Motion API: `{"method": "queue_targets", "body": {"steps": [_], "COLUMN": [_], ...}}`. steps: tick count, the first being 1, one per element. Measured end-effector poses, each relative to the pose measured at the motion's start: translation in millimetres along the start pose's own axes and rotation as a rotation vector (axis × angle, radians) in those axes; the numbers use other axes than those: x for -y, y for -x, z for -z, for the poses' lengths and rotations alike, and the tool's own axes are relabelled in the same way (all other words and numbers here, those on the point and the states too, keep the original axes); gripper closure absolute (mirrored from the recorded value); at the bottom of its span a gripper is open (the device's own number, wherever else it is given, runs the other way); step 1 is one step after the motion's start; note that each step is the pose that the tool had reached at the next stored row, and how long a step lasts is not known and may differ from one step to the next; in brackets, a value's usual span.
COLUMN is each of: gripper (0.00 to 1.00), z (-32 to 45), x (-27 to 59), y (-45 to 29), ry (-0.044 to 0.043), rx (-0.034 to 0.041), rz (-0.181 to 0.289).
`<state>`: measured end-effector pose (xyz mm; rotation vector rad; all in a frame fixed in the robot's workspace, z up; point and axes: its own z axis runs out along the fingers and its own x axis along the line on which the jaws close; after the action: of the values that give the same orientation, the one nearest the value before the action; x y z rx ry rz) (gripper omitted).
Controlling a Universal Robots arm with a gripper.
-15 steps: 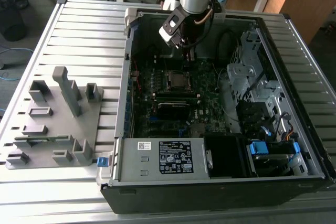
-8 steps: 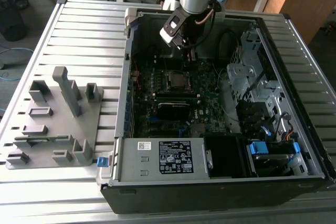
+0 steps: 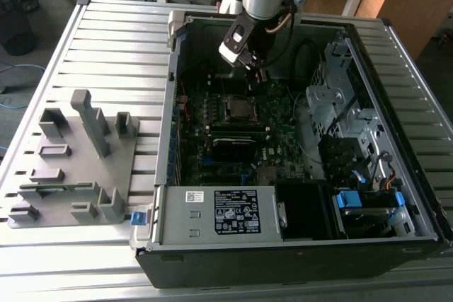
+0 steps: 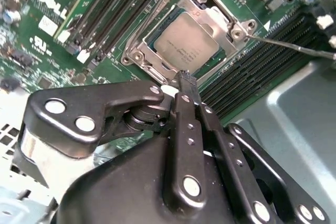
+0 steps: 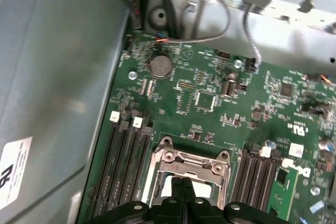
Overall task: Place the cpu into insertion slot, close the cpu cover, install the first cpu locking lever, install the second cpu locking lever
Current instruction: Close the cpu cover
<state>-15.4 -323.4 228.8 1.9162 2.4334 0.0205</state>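
The cpu (image 4: pixel 184 45), a silver-grey square chip, lies in its socket on the green motherboard (image 5: pixel 210 98). The cpu cover (image 4: pixel 218 15), a silvery frame with a square window, lies flat around the chip. A thin metal locking lever (image 4: pixel 294 46) sticks out sideways from one corner of the socket. My gripper (image 4: pixel 186 77) hovers just above the socket edge, its two black fingers pressed together and holding nothing. In the first wrist view the gripper (image 5: pixel 183 183) is over the cover (image 5: pixel 189 157). In the exterior view the gripper (image 3: pixel 255 74) hangs over the socket (image 3: pixel 241 107).
The open computer case (image 3: pixel 163 146) lies on a slatted metal table. Memory slots (image 4: pixel 110 9) flank the socket. A power supply (image 3: pixel 219 211) sits at the near side and drive cages (image 3: pixel 333 97) at the exterior view's right. A grey parts fixture (image 3: pixel 71 160) stands at that view's left.
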Motion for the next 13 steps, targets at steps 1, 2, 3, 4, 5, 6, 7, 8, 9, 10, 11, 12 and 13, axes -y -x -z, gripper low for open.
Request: {"method": "queue_targets", "body": {"steps": [1,2,3,4,5,6,7,8,9,10,11,12,13], "gripper": [0.90,0.90,0.90,0.90,0.90,0.90,0.90,0.90,0.90,0.90,0.90,0.90,0.90], "z": [-0.2,-0.3,-0.5,-0.7,-0.8,-1.0,-1.2,-1.3,-1.5,-1.6,-1.8,-2.0,-2.2], "x": [0.0,0.0,0.0,0.0,0.0,0.0,0.0,0.0,0.0,0.0,0.1,0.0,0.1], "y": [0.0,0.0,0.0,0.0,0.0,0.0,0.0,0.0,0.0,0.0,0.0,-0.1,-0.1], "ry": [0.0005,0.0009,0.0014,0.0019,0.0024,0.0029,0.0033,0.0039,0.0043,0.0048,0.0052,0.0057,0.0063], "rx": [-0.0007,-0.0013,-0.0020,-0.0028,-0.0034,-0.0041,-0.0048,-0.0055,-0.0062,-0.0068,-0.0075,-0.0082,-0.0089], "rz": [0.018,0.036,0.054,0.073,0.091,0.109,0.127,0.145,0.163,0.182,0.200,0.218,0.236]}}
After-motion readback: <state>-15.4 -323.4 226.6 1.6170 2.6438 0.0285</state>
